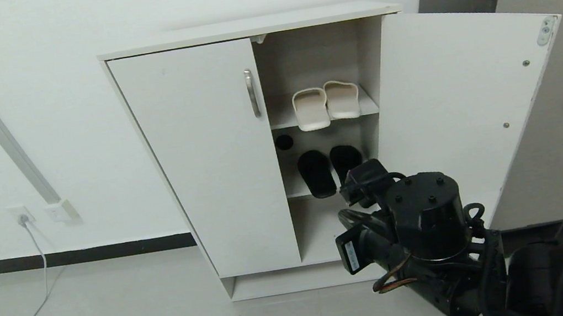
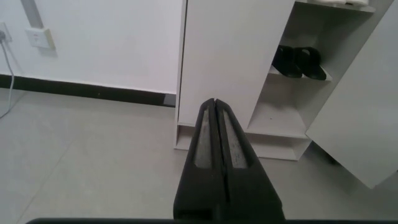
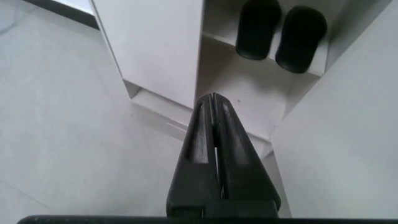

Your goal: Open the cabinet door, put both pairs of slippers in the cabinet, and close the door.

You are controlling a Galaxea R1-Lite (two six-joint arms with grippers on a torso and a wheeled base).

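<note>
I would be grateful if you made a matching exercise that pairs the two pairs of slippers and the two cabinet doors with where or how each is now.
Column one:
1. beige slippers
2. black slippers
3. left door
4. right door

Column two:
A. swung open
B. on the upper shelf
C. shut
D. on the lower shelf

Pairs: 1-B, 2-D, 3-C, 4-A
</note>
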